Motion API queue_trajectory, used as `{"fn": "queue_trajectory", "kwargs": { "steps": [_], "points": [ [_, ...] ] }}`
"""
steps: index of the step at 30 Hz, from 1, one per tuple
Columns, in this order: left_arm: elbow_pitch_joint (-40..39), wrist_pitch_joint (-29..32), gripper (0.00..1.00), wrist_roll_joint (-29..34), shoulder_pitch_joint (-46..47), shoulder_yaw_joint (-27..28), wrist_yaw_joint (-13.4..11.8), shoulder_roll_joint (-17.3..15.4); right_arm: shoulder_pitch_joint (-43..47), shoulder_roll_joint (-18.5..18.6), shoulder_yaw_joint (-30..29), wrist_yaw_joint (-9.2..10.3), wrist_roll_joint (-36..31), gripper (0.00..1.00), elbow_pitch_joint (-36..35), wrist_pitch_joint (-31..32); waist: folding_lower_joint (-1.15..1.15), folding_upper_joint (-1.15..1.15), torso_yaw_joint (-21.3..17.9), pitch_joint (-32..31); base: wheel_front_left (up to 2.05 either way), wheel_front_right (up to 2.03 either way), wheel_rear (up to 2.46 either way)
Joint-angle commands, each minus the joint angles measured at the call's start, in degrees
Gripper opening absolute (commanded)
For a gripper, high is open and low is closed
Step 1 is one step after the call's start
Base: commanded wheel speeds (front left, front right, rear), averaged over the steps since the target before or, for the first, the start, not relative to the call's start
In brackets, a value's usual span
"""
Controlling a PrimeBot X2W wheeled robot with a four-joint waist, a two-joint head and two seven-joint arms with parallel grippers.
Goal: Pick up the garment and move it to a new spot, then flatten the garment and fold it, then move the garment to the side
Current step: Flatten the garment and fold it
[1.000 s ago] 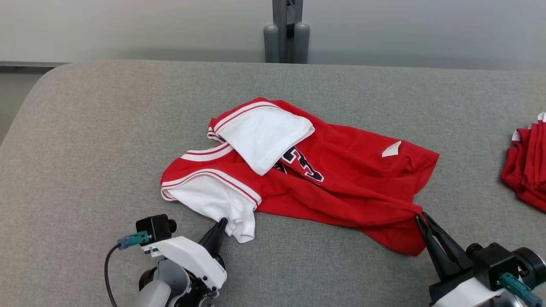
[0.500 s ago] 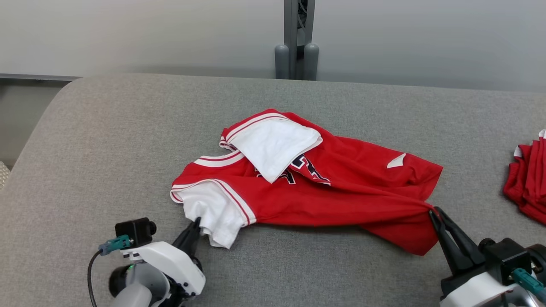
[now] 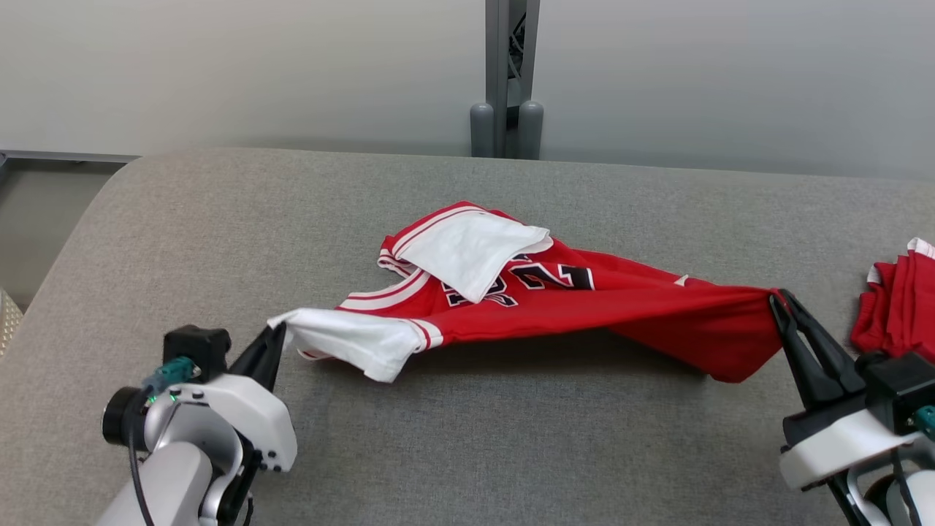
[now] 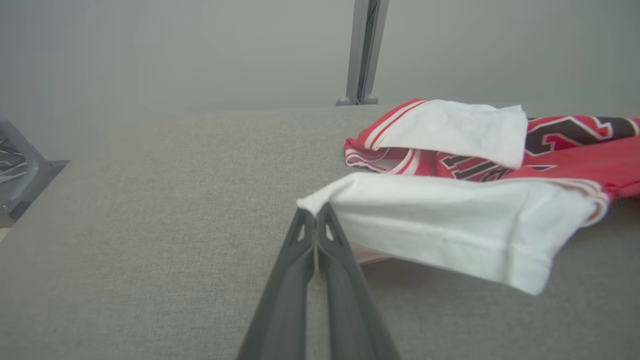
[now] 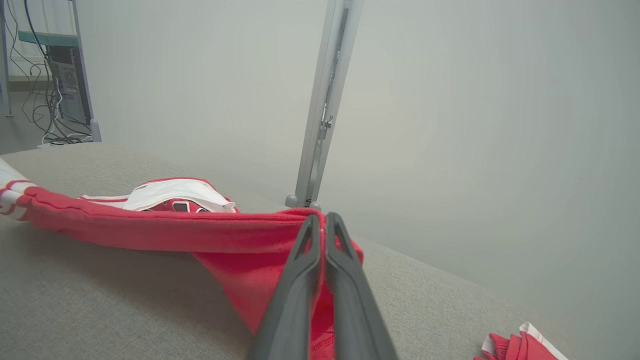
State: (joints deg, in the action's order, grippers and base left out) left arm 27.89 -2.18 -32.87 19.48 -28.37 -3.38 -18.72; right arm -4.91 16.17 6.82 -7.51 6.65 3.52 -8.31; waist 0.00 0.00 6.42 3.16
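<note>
Head view: the garment (image 3: 584, 307), a red jersey, is stretched between the 2 hands. Its near edge is lifted off the table (image 3: 511, 453) and its far part rests on it. The left hand (image 3: 276, 334) is clamped on the near sleeve (image 3: 350, 342), which is white. The right hand (image 3: 776, 299) is clamped on a red hem corner. The far sleeve (image 3: 467, 252) lies flopped over the chest numbers. A red pile (image 3: 902, 307) sits just beside the right hand.

Left wrist view: both fingers are pressed together on the very edge of the near sleeve. This looks like a thin bite, so a hard tug may pull it free.

Right wrist view: the fingers are closed on bunched red cloth, and a loose flap hangs below them.

The step in hand looks like carrying the garment to a new spot before flattening. To do it well, I would raise both hands evenly until the far part clears the table. Moderate tension would spare the thin sleeve grip. The right hand should steer clear of the red pile. Laying the far edge down first should help the far sleeve fall open.
</note>
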Motion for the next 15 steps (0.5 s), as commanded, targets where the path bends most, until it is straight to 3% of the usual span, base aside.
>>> {"fn": "queue_trajectory", "kwargs": {
  "steps": [1,6,10,15],
  "points": [
    [-0.58,-0.34,0.00,-0.15,0.99,0.47,-0.50,-0.08,-0.81,0.41,-0.27,0.04,-0.16,0.00,-0.32,0.15,0.00,0.00,-0.11,-0.19,0.00,0.00,0.00],
    [-4.30,-1.25,0.00,-3.01,2.76,3.43,-1.17,0.60,-4.21,1.47,-0.38,0.04,-1.38,0.00,-0.82,0.62,0.00,0.00,-0.69,-0.88,0.00,0.00,0.00],
    [-7.54,-0.06,0.00,-6.14,6.80,5.62,-0.47,2.14,-10.99,3.07,1.32,0.04,-0.72,0.00,-1.07,1.88,0.00,0.00,-1.73,-1.44,0.00,0.00,0.00],
    [-8.92,0.64,0.00,-8.73,13.68,8.45,-1.83,4.16,-20.86,6.03,4.72,0.04,0.01,0.00,0.26,3.82,0.00,0.00,-2.71,-2.48,0.00,0.00,0.00]
  ]
}}
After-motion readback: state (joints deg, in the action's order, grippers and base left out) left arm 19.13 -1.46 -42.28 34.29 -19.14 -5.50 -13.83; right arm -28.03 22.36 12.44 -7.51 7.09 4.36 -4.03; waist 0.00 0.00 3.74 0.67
